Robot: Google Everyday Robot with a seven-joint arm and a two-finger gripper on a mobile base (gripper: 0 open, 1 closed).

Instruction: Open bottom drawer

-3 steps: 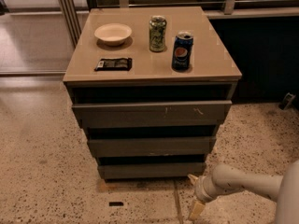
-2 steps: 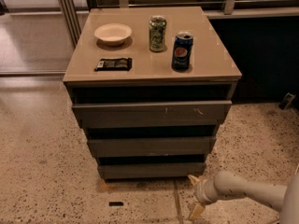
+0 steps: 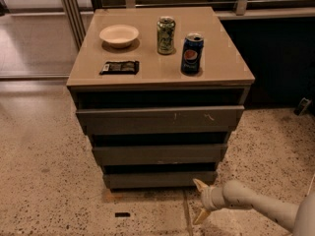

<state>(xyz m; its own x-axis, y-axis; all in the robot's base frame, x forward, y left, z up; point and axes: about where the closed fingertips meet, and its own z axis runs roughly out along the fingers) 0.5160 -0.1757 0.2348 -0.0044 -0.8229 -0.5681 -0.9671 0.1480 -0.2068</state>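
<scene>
The bottom drawer (image 3: 160,179) is the lowest, narrowest grey-brown front of the cabinet, plain and flat, just above the floor. My gripper (image 3: 201,200) is low at the lower right, just in front of and below the drawer's right end. Its two cream fingers (image 3: 200,185) are spread apart, one up and one down, with nothing between them. The pale arm (image 3: 256,204) runs in from the right edge. The gripper does not touch the drawer front.
Above are the middle drawer (image 3: 160,154) and the widest top drawer (image 3: 160,119) with white scratches. On the cabinet top stand a white bowl (image 3: 118,35), a green can (image 3: 166,35), a blue can (image 3: 192,53) and a dark packet (image 3: 119,67). Speckled floor lies all around; a dark wall stands to the right.
The arm and gripper have shifted very slightly; the drawers have not moved.
</scene>
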